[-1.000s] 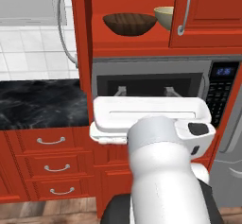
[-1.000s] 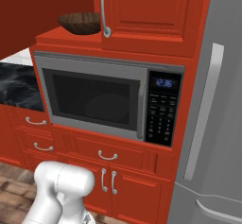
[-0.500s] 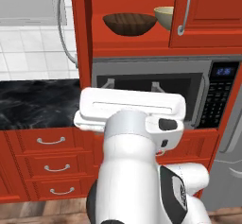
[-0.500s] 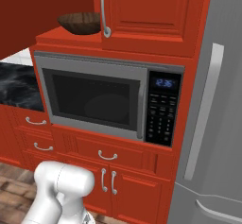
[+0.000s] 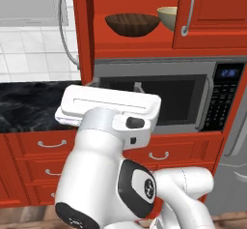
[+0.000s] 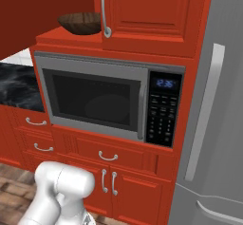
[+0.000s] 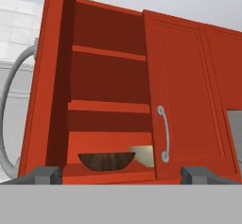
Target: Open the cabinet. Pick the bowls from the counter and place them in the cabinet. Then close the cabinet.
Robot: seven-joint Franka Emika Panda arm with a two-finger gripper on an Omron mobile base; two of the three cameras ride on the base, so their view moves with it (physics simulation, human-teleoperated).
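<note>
Two round bowls (image 5: 132, 24), wood-grained and glazed beige | red panelled cabinet (image 7: 184, 90) shelf | claw (image 7: 120, 175) agape

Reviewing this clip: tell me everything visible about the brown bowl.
The brown bowl is round, dark and wood-grained, with a wide rim tapering to a narrow base. It stands upright on the bottom shelf of the red cabinet, whose left door hangs open, directly beside the pale bowl, which the closed right door half hides. Nothing grips it.

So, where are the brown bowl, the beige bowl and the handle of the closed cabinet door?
brown bowl (image 5: 132, 24), left base view, its outer wall.
beige bowl (image 5: 168, 17), left base view, its visible side.
closed door handle (image 7: 164, 133), hand view, middle of bar.
</note>
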